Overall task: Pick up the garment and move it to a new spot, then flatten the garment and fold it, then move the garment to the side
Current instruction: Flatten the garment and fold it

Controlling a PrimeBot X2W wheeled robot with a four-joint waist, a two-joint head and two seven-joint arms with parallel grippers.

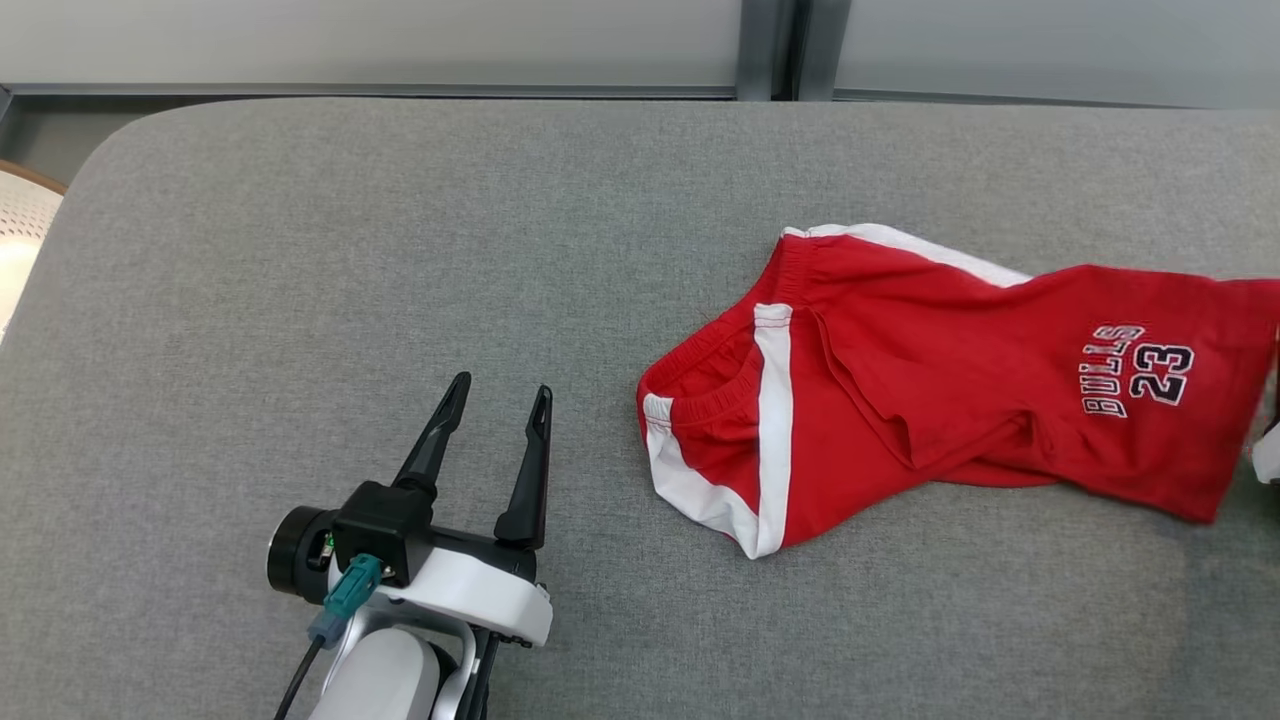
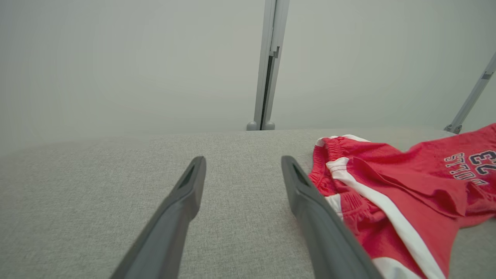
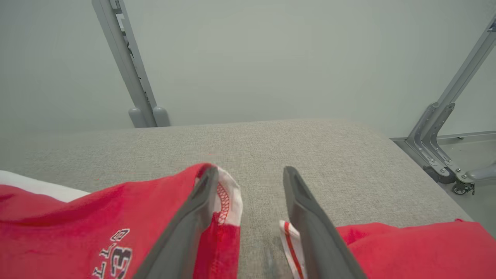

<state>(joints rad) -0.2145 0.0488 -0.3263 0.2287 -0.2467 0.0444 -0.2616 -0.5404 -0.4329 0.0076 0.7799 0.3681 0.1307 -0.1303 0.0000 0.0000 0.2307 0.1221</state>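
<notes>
Red shorts (image 1: 930, 390) with white side stripes and "BULLS 23" print lie rumpled on the grey cloth table (image 1: 400, 250), right of centre, running off the head view's right edge. My left gripper (image 1: 497, 393) stands open at the lower left, its fingers apart over bare table, a short way left of the waistband (image 2: 333, 170). In the right wrist view my right gripper (image 3: 248, 174) is open low over the leg end of the shorts (image 3: 97, 217). Its left finger lies against a lifted white-trimmed hem (image 3: 228, 197), and red cloth (image 3: 407, 248) spreads beside the right finger.
A grey wall with a vertical metal post (image 1: 770, 50) runs behind the table. A pale round object (image 1: 20, 240) shows past the table's left edge. Metal frame legs (image 3: 438, 131) and floor lie beyond the right edge. Bare table spreads left and behind the shorts.
</notes>
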